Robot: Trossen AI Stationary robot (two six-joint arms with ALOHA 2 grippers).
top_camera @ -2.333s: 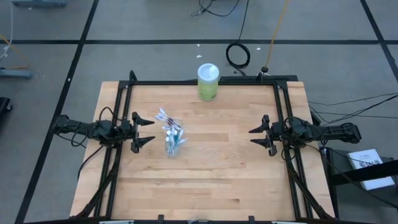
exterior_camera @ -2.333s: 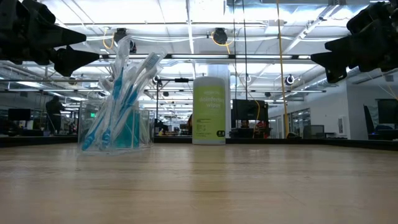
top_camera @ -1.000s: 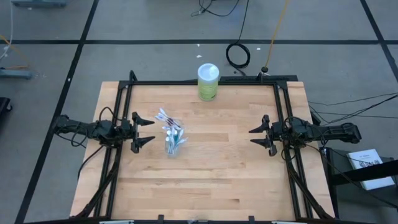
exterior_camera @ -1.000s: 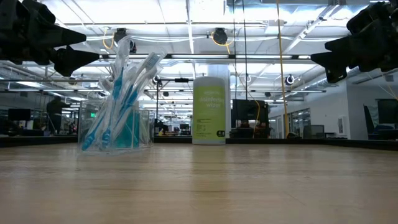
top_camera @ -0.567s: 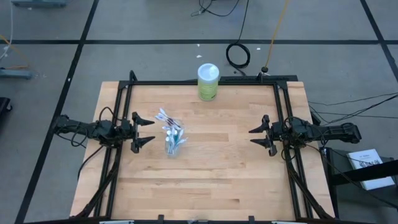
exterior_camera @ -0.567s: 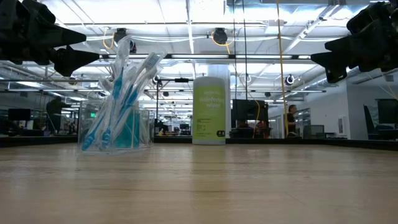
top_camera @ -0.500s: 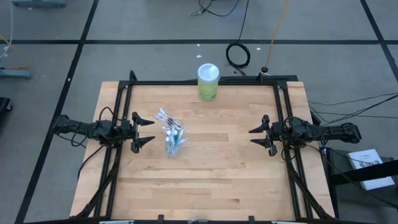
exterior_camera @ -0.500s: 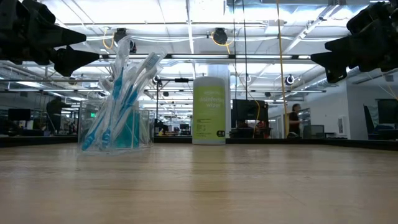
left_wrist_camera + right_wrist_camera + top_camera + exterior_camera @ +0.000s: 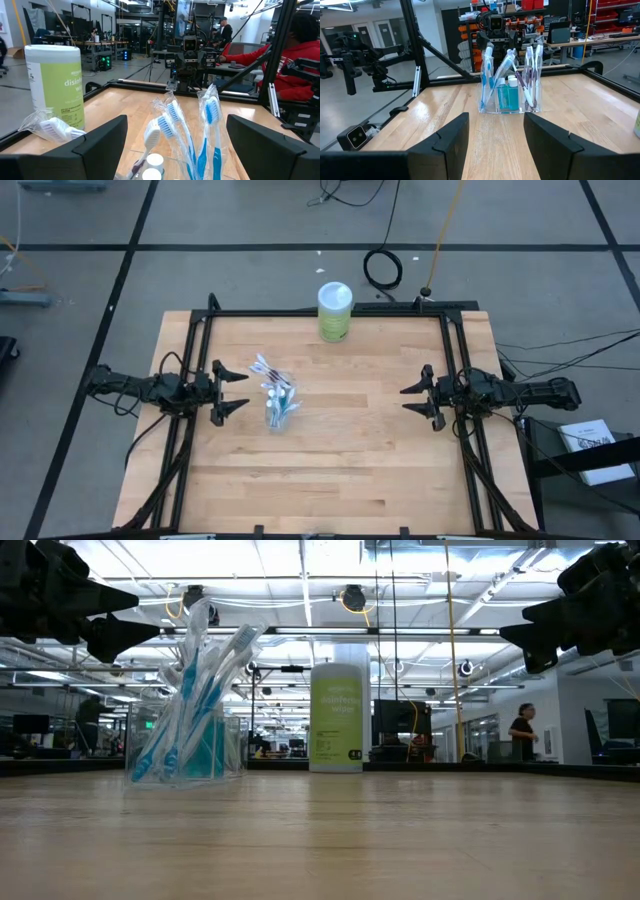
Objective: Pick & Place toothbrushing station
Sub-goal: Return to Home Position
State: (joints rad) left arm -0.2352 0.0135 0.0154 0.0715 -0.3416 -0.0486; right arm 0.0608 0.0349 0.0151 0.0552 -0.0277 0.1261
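Moved since the earlier frames: one item only, a second person (image 9: 522,735) in the room behind the table, who has come into view at the right side of the low view. Arms, cup and canister lie as before.

- Left gripper (image 9: 245,391): hangs above the table's left edge, fingers spread wide, holding nothing, tips pointing inward at the cup close by.
- Right gripper (image 9: 404,399): hangs above the right edge, fingers only part open and holding nothing, tips pointing inward.
- Clear plastic cup (image 9: 279,408): upright on the left half of the table (image 9: 340,470), well in from every edge, near the left gripper's tips but not touching them.
- Toothbrushes (image 9: 266,369): blue and white, in clear wrappers, standing in the cup and fanning out over its rim (heads leaning toward the far left corner).
- Teal tubes (image 9: 509,97): white-capped, upright inside the cup among the brushes.
- Green canister (image 9: 335,311): white lid, upright at the far edge about midway along it, against the black frame (image 9: 270,313); well apart from the cup.
- Open room: bare wood runs from the cup across to the right gripper, and the whole near half of the table is bare as well. The black frame borders the far, left and right sides.
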